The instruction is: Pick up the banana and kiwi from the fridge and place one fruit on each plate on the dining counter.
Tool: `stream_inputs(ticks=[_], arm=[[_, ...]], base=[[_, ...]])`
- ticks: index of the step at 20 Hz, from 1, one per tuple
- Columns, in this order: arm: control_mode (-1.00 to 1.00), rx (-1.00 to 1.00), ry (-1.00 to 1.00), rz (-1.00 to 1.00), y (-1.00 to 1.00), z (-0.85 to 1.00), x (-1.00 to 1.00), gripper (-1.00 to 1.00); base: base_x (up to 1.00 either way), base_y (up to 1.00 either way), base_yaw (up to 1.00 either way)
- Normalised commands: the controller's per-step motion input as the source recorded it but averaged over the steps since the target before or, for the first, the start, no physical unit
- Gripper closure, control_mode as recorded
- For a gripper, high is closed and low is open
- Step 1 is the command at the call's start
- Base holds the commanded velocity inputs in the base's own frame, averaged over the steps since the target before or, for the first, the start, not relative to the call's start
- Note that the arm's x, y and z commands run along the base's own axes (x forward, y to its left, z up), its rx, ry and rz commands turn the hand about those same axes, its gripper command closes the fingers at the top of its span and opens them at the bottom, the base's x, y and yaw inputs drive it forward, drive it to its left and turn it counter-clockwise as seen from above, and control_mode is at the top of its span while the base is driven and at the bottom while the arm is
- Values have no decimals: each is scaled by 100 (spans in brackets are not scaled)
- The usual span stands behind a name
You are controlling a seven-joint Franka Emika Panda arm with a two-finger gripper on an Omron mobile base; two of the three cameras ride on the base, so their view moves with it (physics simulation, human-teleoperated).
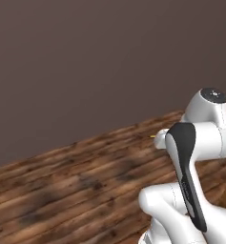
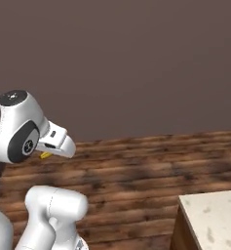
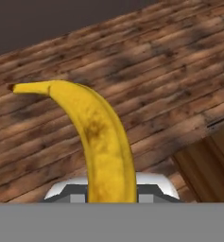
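On my left is only wooden floor (image 1: 62, 186). I have the banana (image 3: 101, 137) clamped in the gripper (image 3: 111, 191), carried over that floor. At right, a counter corner (image 2: 212, 219) appears. I judge placing it, then the kiwi, remains.

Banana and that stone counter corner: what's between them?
Only bare wooden floor lies between the banana and the counter corner, in the right base view.
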Motion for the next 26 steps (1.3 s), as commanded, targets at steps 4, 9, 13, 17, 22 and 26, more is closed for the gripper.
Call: stream_inputs(ticks=[4,9,13,17,22,26], arm=[[100,0,0,0,0,0,0,100],[100,0,0,0,0,0,0,100],[100,0,0,0,0,0,0,100],[100,0,0,0,0,0,0,100],[100,0,0,0,0,0,0,100],[100,0,0,0,0,0,0,100]], base=[[69,53,-69],[62,57,-72],[80,71,-65],[86,76,-63],[77,71,-59],[68,3,-58]])
